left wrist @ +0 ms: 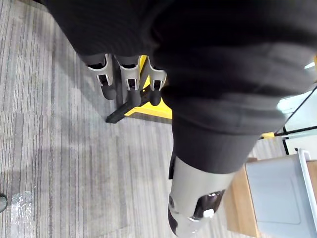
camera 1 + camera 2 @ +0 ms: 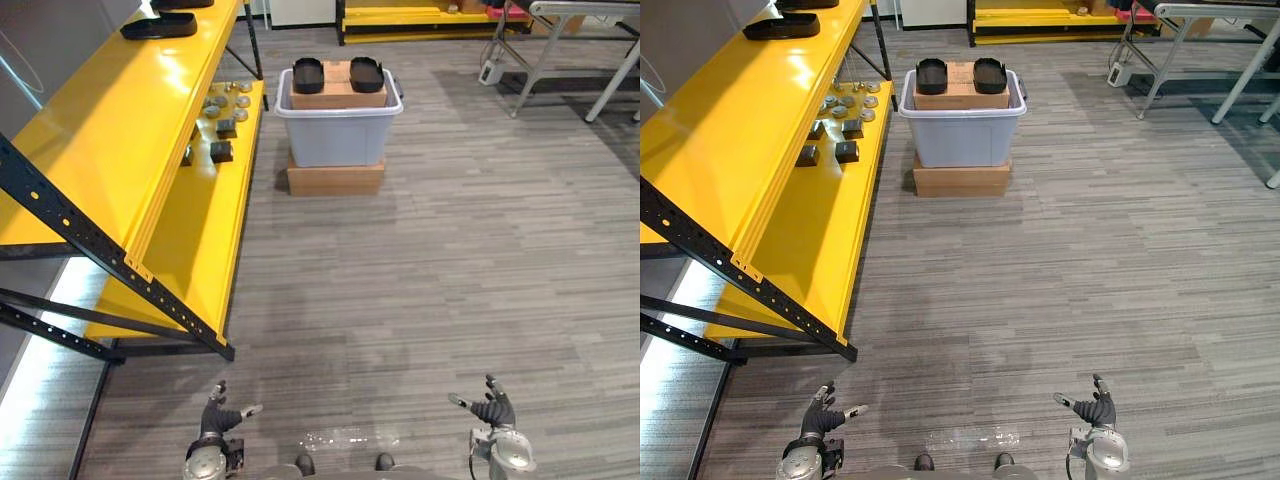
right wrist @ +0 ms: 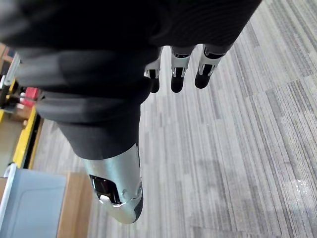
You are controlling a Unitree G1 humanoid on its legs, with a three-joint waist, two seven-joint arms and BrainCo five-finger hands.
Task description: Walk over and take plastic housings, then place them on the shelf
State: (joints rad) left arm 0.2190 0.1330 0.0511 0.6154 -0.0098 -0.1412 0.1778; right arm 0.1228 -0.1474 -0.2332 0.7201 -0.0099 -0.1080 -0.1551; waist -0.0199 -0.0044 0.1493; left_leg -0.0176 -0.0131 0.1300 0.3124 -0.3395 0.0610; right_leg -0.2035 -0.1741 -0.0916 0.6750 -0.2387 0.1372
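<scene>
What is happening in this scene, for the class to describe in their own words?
The robot stands back from two black plastic housings, which lie on a cardboard box in a grey bin ahead. Its left hand and right hand hang low, open and empty. The yellow shelf stands to its left. Nothing has been picked up yet.

Bright glossy yellow on the shelf (image 2: 100, 130) boards; its frame braces (image 2: 60, 215) are black with rows of small holes. Both plastic housings (image 2: 308, 74) over the bin (image 2: 338, 135) are black, and the bin is plain pale grey-blue. Brown on the cardboard box (image 2: 335, 180) beneath it. Grey and dark grey on the small parts (image 2: 222, 125). Grey floor (image 2: 450, 250), fine streaks in plank strips. On the left hand (image 2: 215, 418) and right hand (image 2: 492, 408): silver fingers (image 1: 130, 82), dark tips, black ribbed cover.
</scene>
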